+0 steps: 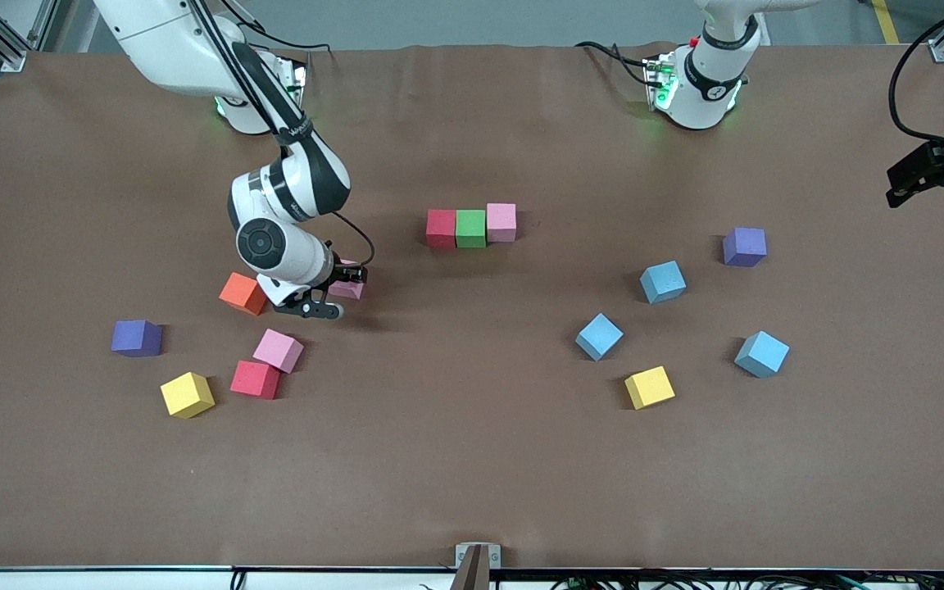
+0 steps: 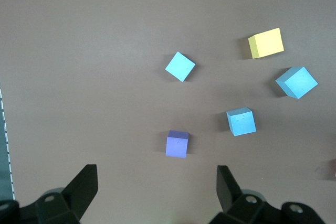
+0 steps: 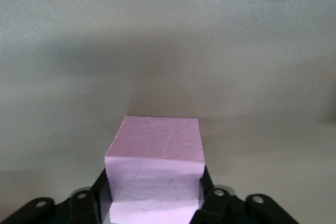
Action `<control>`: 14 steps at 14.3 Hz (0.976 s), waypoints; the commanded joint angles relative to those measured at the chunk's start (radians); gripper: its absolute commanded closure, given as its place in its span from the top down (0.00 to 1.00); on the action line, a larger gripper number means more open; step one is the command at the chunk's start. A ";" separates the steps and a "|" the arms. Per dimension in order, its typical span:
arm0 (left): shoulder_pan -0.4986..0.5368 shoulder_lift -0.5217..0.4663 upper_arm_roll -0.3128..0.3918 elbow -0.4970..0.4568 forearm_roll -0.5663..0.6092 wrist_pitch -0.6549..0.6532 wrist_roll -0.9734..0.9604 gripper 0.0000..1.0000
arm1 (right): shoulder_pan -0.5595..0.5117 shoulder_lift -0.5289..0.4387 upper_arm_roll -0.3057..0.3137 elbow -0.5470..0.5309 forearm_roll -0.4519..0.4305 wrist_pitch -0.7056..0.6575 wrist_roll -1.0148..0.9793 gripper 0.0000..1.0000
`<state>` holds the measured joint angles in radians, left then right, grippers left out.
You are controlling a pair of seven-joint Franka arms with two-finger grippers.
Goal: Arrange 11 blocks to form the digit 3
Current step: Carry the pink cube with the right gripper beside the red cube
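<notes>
Only one row of three blocks (image 1: 472, 227) stands joined mid-counter (image 1: 472, 459); ten remain scattered. The right gripper (image 1: 339, 288) is closed around a pink block (image 3: 155, 169) beside the orange block (image 1: 243, 293). The left gripper (image 1: 935, 176) waits, wide open and empty.

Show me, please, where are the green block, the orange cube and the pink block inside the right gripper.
green block (image 1: 470, 229): front view, its top face, mid-row.
orange cube (image 1: 242, 292): front view, its top face.
pink block (image 3: 155, 157): right wrist view, its upper face, between the right gripper's fingers.
</notes>
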<state>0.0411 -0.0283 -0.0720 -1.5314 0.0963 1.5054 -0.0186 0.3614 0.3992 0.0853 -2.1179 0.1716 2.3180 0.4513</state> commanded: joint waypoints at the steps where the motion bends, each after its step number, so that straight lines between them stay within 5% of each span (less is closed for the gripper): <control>1: -0.004 -0.013 -0.012 -0.026 -0.010 0.018 0.016 1.00 | -0.002 0.006 0.002 -0.004 -0.020 0.012 0.003 0.53; 8: -0.003 0.008 -0.012 -0.019 -0.009 0.042 0.011 1.00 | 0.028 0.024 0.002 0.146 -0.021 -0.003 -0.013 0.53; 14: -0.007 0.011 -0.014 -0.019 -0.010 0.047 -0.003 1.00 | 0.171 0.148 -0.012 0.372 -0.056 -0.116 -0.013 0.51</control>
<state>0.0365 -0.0144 -0.0853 -1.5473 0.0963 1.5391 -0.0193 0.4820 0.4805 0.0878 -1.8474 0.1605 2.2705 0.4398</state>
